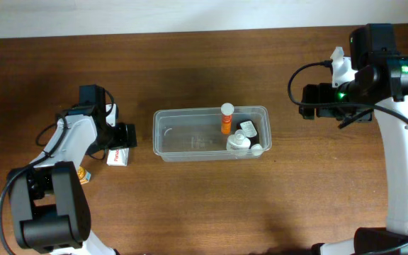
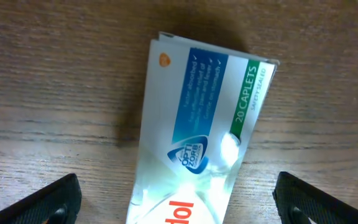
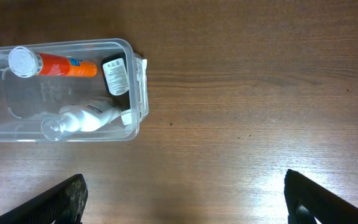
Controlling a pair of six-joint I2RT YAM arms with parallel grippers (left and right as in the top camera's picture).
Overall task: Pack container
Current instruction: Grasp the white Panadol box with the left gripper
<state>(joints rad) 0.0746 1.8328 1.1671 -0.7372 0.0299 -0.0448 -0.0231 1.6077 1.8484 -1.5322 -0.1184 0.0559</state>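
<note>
- Container [image 1: 190, 111]: one clear plastic tub, lying at the middle of the wooden table [image 1: 190, 212], between the two arms and apart from both.
- Inside it, at its right end, three things are crowded together: one orange bottle [image 1: 226, 122] with a white cap, one white bottle [image 1: 238, 142] standing upright, and one dark flat item with a white label [image 3: 115, 76]. A small white round piece [image 1: 256, 149] sits in the corner beside the white bottle; I cannot tell what it is.
- The tub's left half holds nothing.
- One carton [image 2: 197, 124] lies flat on the table outside the tub, to its left and near it. It is white, blue and green and printed "20 CAPLETS".
- Left gripper [image 2: 179, 202]: its jaws are spread wide, one finger on each side of the carton, neither touching it.
- Right gripper [image 3: 194, 199]: its jaws are spread wide over bare wood, gripping nothing, with the tub's right end ahead of it.
- One small orange-brown thing [image 1: 83, 173] shows beside the left arm, too hidden to identify.
</note>
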